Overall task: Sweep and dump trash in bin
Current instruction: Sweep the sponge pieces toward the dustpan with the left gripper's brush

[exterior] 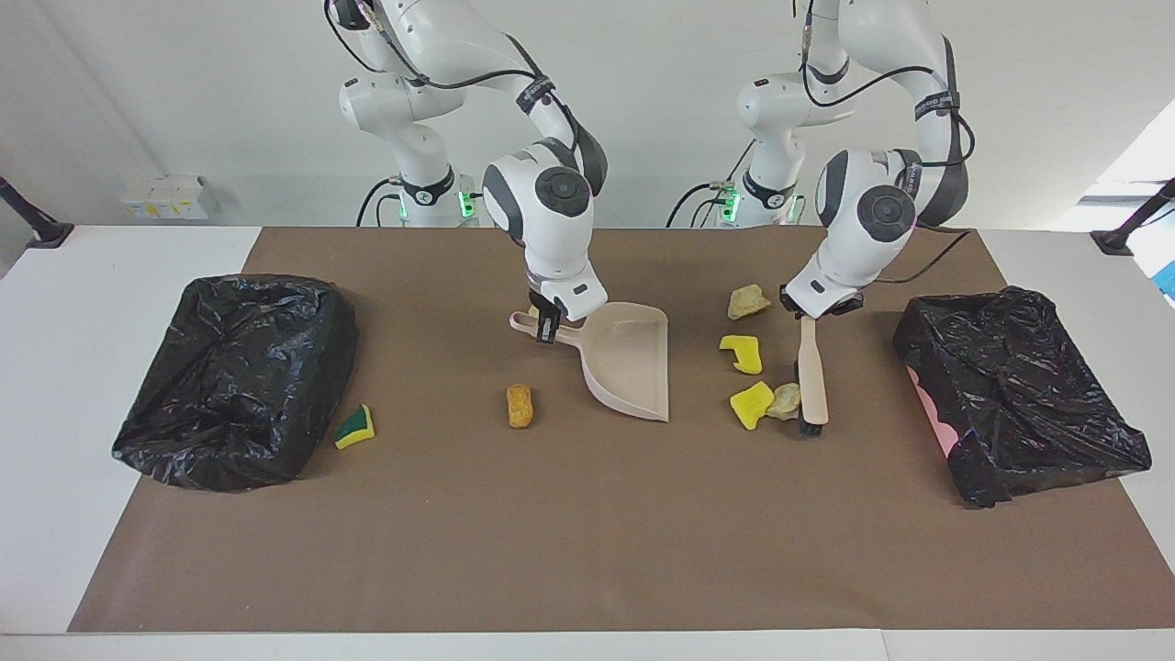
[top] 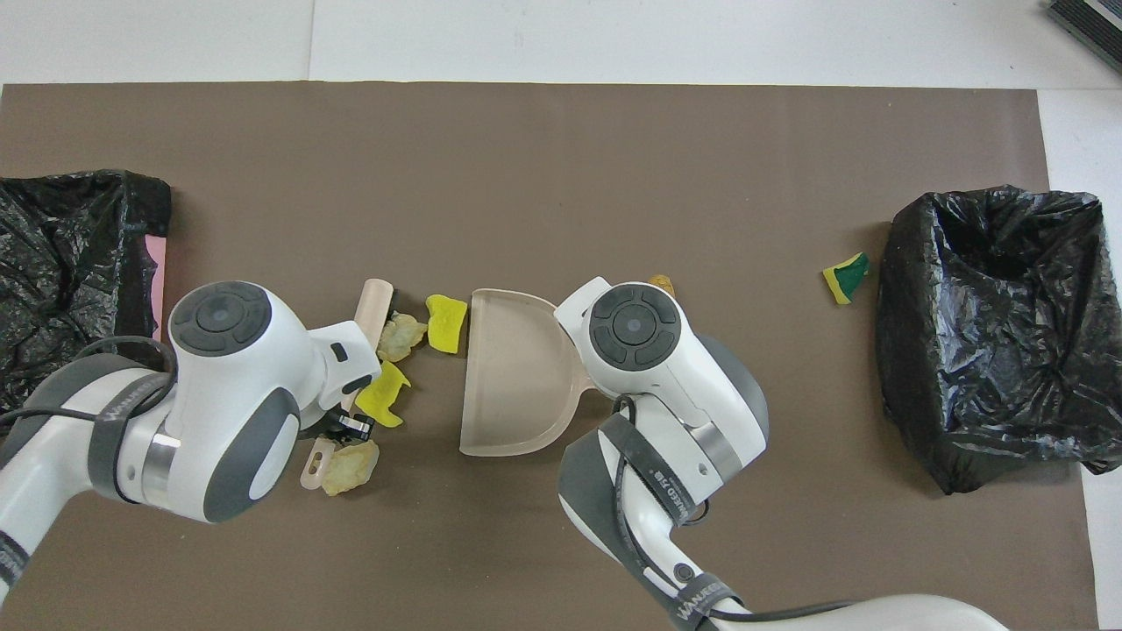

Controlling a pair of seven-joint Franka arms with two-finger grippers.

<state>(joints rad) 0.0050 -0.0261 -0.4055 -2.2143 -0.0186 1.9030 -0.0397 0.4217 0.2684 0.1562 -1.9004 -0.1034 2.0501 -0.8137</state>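
While brush (exterior: 811,376) is clamped by left gripper (exterior: 820,310) and pan (exterior: 628,367) by right gripper (exterior: 547,329), sweep step is underway. Trash (exterior: 753,404) sits at pan's 3 o'clock in facing view, apart from mouth. Next: brush driven toward pan, mouth kept flat.

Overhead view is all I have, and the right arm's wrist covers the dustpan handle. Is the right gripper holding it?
Observer: Yes. The facing view shows the right gripper shut on the handle of the dustpan.
Operator: Beside that wrist I see only an orange sliver. What is it?
Observer: An orange-brown bun, lying apart from the dustpan, farther from the robots than its handle.
Operator: How is the brush held?
Observer: The left gripper is shut on its handle end; the brush slants down, bristles beside a beige lump.
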